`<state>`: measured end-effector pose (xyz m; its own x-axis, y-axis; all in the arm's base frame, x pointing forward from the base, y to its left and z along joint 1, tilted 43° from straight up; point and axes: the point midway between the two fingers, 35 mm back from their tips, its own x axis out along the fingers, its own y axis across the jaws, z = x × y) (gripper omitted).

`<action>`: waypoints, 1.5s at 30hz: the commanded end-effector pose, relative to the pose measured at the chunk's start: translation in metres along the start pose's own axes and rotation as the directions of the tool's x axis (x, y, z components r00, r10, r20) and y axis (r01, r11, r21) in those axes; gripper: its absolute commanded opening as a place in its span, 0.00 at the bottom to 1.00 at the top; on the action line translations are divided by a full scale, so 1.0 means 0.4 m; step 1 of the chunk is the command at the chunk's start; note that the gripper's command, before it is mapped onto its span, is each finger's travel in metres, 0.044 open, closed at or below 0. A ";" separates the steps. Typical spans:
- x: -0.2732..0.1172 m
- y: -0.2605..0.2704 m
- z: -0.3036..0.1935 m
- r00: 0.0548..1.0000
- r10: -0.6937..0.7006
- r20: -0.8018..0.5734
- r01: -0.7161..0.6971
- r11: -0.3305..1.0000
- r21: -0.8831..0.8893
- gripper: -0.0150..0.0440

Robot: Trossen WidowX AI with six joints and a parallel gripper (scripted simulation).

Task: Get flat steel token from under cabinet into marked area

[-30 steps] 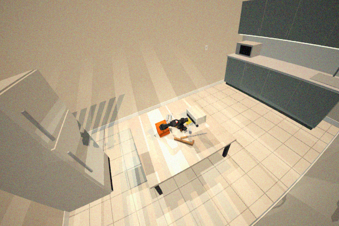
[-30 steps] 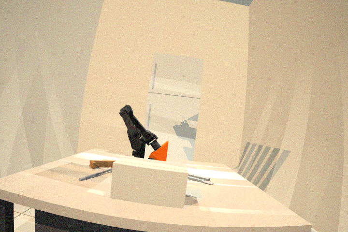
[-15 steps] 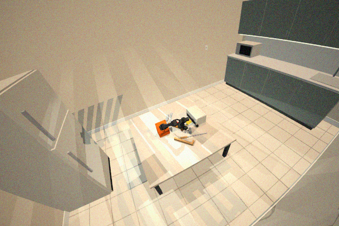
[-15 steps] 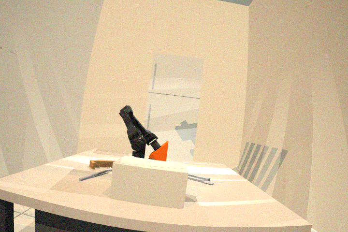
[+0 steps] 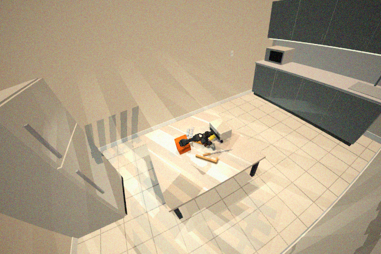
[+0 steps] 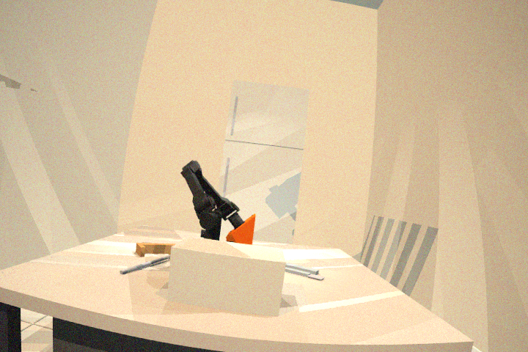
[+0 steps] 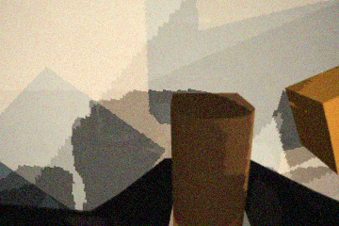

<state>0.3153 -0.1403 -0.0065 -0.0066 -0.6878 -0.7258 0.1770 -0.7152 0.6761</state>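
My gripper (image 5: 207, 145) (image 7: 204, 167) points down in front of the cabinet (image 5: 223, 130) (image 6: 226, 277). It is shut on a brown wooden bar (image 7: 211, 146), which stands up between the black fingers in the wrist view. The rest of this bar cannot be made out. The steel token is not visible in any view. The cabinet's dark lower front faces the arm. A small yellow patch (image 5: 211, 137) shows between the arm and the cabinet; I cannot tell whether it is the marked area. In the exterior view the cabinet hides the gripper's fingers.
An L-shaped wooden piece (image 5: 206, 158) (image 6: 155, 248) lies beside the gripper; a wooden block end (image 7: 331, 118) shows at the right. A thin grey rod (image 5: 224, 151) (image 6: 144, 265) lies near it. Grey bars (image 5: 190, 132) (image 6: 303, 270) lie on the other side. The orange base (image 5: 182, 148) (image 6: 245, 233) stands behind.
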 end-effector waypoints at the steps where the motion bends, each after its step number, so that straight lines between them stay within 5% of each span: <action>1: 0.000 0.001 -0.013 1.000 0.001 0.000 -0.001 1.000 0.004 0.25; 45: -0.002 0.004 -0.125 1.000 0.001 -0.002 -0.001 1.000 0.006 0.25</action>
<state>0.3609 -0.1351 -0.0111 -0.0049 -0.6879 -0.7258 0.1754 -0.7151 0.6766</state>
